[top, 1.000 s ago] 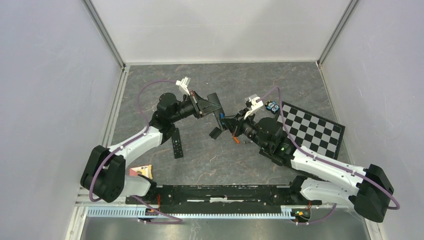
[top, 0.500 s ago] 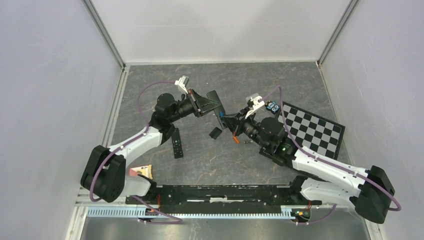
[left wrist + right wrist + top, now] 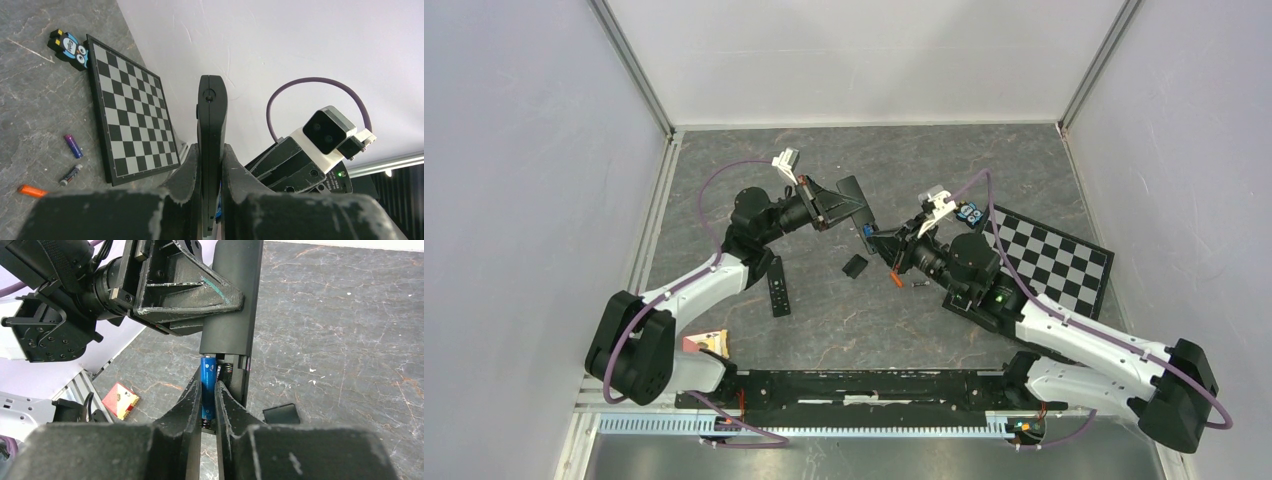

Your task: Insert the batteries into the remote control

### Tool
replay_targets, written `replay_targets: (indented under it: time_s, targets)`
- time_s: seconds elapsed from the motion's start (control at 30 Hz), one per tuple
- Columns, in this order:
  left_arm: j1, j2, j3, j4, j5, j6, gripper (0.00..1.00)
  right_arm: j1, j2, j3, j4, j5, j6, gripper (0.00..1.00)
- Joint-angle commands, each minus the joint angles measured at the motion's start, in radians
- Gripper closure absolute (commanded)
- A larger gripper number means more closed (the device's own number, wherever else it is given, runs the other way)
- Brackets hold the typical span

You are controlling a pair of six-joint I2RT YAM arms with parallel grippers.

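Note:
My left gripper (image 3: 829, 208) is shut on the black remote control (image 3: 854, 203) and holds it above the floor, edge-on in the left wrist view (image 3: 211, 115). My right gripper (image 3: 208, 383) is nearly shut on a blue battery (image 3: 207, 367) and holds it in the remote's (image 3: 231, 305) open compartment, beside a spring. The right gripper (image 3: 877, 243) sits just right of the remote's lower end. An orange battery (image 3: 31, 190), a dark and silver battery (image 3: 71, 174) and a violet battery (image 3: 73, 145) lie on the floor. The small flat black cover (image 3: 281, 413) lies below the remote.
A checkerboard (image 3: 1049, 258) lies at the right with a blue toy (image 3: 969, 213) at its far corner. A second black remote (image 3: 777, 285) lies on the floor near the left arm. A red and yellow card (image 3: 706, 343) lies at the near left.
My right gripper has shifted slightly up and right with the blue battery, opening very slightly. My left gripper has tilted the remote a little. The black cover now shows fully.

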Motion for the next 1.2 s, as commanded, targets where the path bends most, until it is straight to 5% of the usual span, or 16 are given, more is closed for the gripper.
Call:
replay_targets:
  time_s: [0.0, 0.97, 1.17]
  targets:
    - [0.000, -0.027, 0.007, 0.131, 0.005, -0.072, 0.98, 0.002, 0.019, 0.060, -0.068, -0.013, 0.018, 0.80]
    - [0.001, -0.045, 0.000, 0.128, -0.041, -0.002, 0.98, 0.002, -0.030, 0.279, -0.318, 0.084, 0.109, 0.39]
    - [0.000, -0.060, 0.002, 0.136, -0.080, 0.023, 0.98, 0.001, -0.061, 0.334, -0.449, 0.218, 0.236, 0.11]
